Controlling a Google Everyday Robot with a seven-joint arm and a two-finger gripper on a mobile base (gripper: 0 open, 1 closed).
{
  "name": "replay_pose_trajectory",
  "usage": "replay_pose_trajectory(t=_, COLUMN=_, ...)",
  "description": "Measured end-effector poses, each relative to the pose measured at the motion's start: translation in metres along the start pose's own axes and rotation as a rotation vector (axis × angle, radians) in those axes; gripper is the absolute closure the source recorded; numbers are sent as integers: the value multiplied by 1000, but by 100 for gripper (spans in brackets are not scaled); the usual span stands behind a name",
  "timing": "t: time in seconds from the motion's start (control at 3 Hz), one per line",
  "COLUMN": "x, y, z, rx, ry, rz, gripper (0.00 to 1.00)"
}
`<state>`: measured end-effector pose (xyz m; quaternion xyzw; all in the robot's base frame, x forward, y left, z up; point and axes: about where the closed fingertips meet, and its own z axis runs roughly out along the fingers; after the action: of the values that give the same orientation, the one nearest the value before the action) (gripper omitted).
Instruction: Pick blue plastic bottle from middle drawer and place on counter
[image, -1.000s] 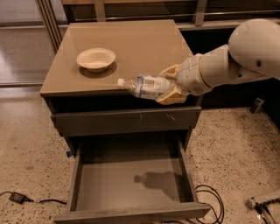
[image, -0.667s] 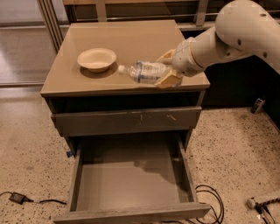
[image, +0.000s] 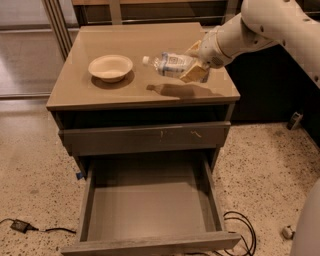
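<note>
A glossy tan counter (image: 150, 42) tops a grey-brown cabinet (image: 67, 132) standing on a speckled floor (image: 262, 165). A white bowl (image: 110, 67) sits on the counter's left half. Below a shut, scratched drawer front (image: 145, 138), the drawer (image: 150, 202) stands pulled out, its grey floor bare. A black cable (image: 242, 227) loops on the floor beside it. The white arm (image: 260, 27) reaches in from the upper right. Its gripper (image: 191, 61) hangs over the counter's right half, clamped around the bottle (image: 169, 64). The bottle lies level above its shadow (image: 175, 91), white cap pointing toward the bowl.
</note>
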<state>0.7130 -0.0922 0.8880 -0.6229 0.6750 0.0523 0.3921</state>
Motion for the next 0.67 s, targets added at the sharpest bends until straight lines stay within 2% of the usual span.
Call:
replay_pose_trajectory(t=0.33, x=7, y=-5, z=-5, rx=44, ry=-8, rz=59, gripper=100)
replay_pose_trajectory(t=0.67, x=7, y=-5, z=-5, rx=44, ry=-8, rz=59, gripper=100)
